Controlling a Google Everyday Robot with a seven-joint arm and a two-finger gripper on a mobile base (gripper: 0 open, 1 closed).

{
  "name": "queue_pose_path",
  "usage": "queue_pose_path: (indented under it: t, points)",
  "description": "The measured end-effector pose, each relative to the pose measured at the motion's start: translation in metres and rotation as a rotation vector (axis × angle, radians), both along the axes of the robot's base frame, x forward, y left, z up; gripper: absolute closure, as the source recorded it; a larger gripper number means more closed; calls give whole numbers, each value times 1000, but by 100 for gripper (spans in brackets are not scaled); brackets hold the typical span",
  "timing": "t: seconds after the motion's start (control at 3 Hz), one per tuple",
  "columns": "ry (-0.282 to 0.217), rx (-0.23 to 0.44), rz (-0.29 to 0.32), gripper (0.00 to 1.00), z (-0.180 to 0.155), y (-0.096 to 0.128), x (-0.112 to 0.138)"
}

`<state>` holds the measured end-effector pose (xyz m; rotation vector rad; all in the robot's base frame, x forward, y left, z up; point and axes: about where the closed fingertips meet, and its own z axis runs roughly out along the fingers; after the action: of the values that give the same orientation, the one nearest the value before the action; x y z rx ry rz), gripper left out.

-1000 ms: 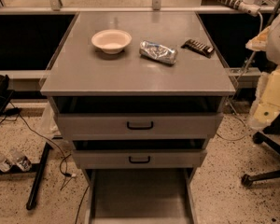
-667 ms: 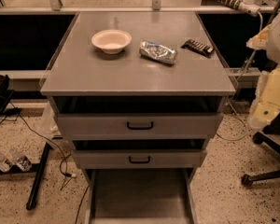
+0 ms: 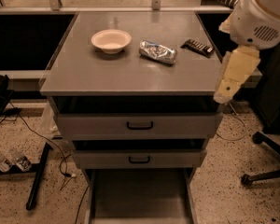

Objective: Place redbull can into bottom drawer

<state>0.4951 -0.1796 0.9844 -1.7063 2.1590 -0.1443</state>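
Claw (image 3: 226, 85), fully open, hangs empty-side at tabletop (image 3: 130, 76) edge. Redbull can (image 3: 158, 52) lies to its left. Bottom drawer (image 3: 140, 197), below-left, is open to receive the can.

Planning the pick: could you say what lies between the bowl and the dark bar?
The can, on its side, in the camera view; the gripper hangs right of the cabinet.
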Motion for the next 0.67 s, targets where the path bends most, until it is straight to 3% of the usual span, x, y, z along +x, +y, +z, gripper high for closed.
queue_pose_path:
  t: [0.33, 0.67]
  points:
    - [-55, 70, 38, 0, 8, 16, 47]
    - [-132, 207, 62, 0, 28, 25, 105]
